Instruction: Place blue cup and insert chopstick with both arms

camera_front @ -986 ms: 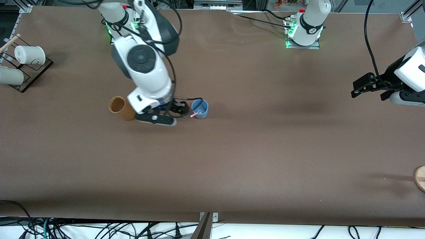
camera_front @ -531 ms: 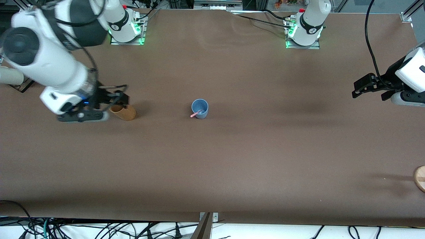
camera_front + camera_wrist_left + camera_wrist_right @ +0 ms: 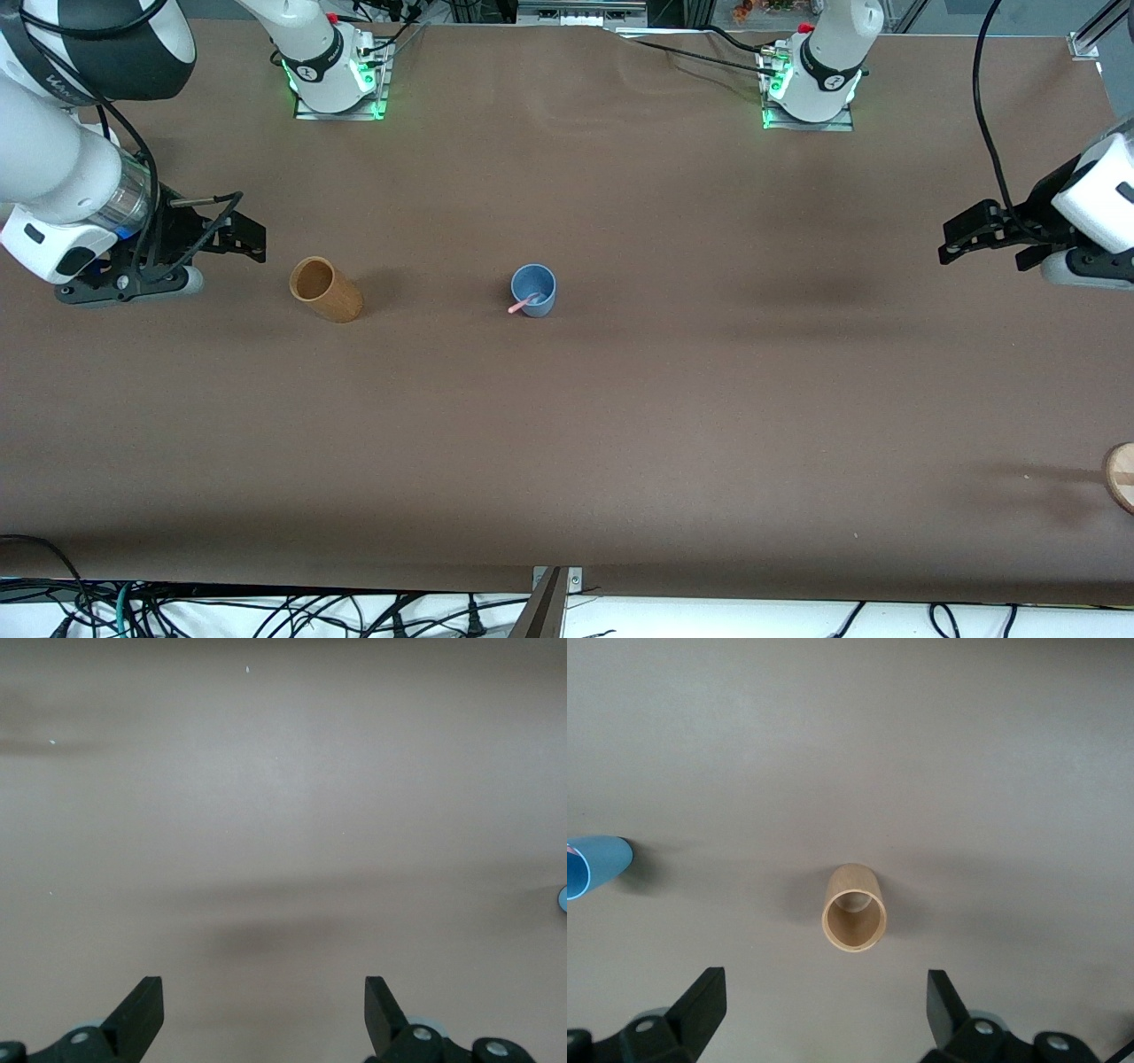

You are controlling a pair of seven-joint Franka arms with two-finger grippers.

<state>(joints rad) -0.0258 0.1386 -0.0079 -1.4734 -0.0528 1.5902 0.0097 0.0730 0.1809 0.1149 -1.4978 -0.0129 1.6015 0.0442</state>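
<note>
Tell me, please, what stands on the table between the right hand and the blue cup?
The tan wooden holder stands between the right hand and blue cup, per the front view.

Right gripper (image 3: 241, 236) over table (image 3: 620, 425) at right arm's end, fingers spread. Wooden holder (image 3: 325, 289) near it, toward table's middle. Blue cup (image 3: 533, 290) farther along same way, chopstick (image 3: 523, 305) in cup. Left gripper (image 3: 961, 231) over left arm's end, fingers spread, well apart from cup.
</note>
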